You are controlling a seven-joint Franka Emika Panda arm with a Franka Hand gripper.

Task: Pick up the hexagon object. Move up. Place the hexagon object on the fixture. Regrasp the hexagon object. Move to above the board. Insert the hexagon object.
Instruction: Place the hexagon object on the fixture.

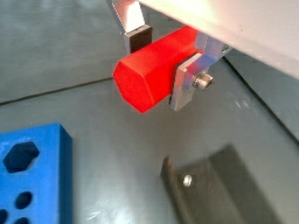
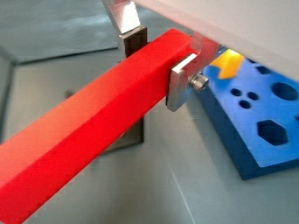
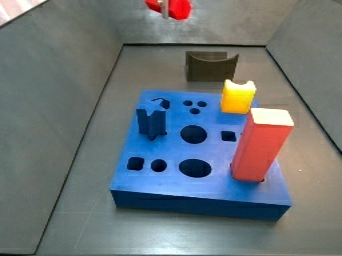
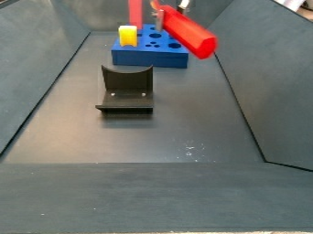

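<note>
Holding the hexagon object tight between the two silver fingers of the gripper, closed on the rod near one end. Hanging high in the air with it, well above the grey floor, as the rod is showing in a side view up near the top, lying roughly level. Peeking in at the very top edge of a side view too, just a red bit.

Waiting below: the fixture, sitting alone on the floor with nothing resting on it, and the board a little way off, carrying a tall red-orange block and a short yellow block (those two are not part of this job). Showing a six-sided hole in the board in a wrist view, probably the one meant for the rod, open and not filled.

Judging the job as about a third done: picking up finished, moving up looking finished or nearly so. Remaining: setting the rod on the fixture, grabbing it again, going over the board, and pushing it into its hole.
</note>
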